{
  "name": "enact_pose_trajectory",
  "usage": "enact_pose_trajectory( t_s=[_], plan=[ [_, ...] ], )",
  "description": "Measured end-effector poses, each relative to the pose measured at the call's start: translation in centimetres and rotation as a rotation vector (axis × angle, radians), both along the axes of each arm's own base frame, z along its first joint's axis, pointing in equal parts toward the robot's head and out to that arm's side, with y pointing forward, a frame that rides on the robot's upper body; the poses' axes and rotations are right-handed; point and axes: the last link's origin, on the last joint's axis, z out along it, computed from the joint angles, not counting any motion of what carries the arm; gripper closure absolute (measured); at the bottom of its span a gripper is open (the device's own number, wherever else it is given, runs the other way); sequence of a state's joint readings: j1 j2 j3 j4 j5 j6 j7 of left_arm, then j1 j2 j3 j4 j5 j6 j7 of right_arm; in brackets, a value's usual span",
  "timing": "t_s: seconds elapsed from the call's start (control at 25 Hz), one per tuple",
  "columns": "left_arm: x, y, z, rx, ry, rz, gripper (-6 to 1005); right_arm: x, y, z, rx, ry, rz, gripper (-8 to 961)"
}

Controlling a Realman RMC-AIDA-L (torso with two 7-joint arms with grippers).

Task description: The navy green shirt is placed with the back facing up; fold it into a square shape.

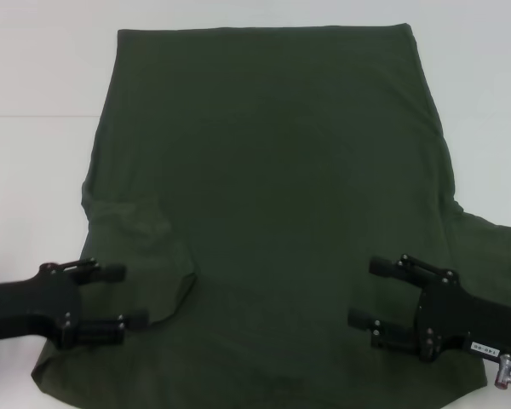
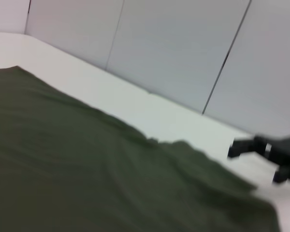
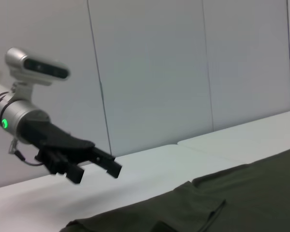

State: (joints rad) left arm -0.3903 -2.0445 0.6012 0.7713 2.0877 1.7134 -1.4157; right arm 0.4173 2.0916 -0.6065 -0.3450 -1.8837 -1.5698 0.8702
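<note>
A: Left gripper (image 1: 115, 307)?
B: Near-left, over the sleeve side of the large dark forest-green soft-fabric shirt (image 1: 272, 196). 2 fingers parted, nothing between them.
A: Shirt position?
B: Spread plain side up on the white table (image 1: 34, 153), hem at the far edge. Left sleeve looks tucked in over the body, right sleeve sticks out flat.
A: Right gripper (image 1: 373, 294)?
B: Near-right, over the cloth, jaws apart, empty.
A: Progress?
B: Early, I'd say. At most 1 sleeve fold in; the other sleeve and the lengthwise folds remain.
</note>
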Motion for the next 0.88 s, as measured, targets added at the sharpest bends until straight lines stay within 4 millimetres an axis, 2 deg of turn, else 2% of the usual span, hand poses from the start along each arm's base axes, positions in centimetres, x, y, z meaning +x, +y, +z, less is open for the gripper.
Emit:
enact_pose_trajectory(
  t_s=[0.12,0.28,0.4,0.64,0.88],
  plan=[
    [-1.2,-0.5,-0.4,0.042,0.053,0.002,106,0.4,-0.2,0.1,0.007,-0.003,-0.014,91],
    [-1.9,-0.7,-0.6,0.057,0.084,0.007,111,0.8,-0.3,0.3,0.020,0.000,-0.042,91],
    [-1.8,-0.7,-0.7,0.048,0.087,0.006,112,1.1,0.2,1.6,0.018,0.054,-0.127,91],
    [-1.4,-0.7,-0.5,0.035,0.074,-0.015,112,1.6,2.1,7.1,-0.170,0.155,-0.465,91],
    [-1.0,-0.7,-0.2,0.021,0.061,-0.041,111,2.1,2.9,12.8,-0.320,0.101,-0.856,92]
  ],
)
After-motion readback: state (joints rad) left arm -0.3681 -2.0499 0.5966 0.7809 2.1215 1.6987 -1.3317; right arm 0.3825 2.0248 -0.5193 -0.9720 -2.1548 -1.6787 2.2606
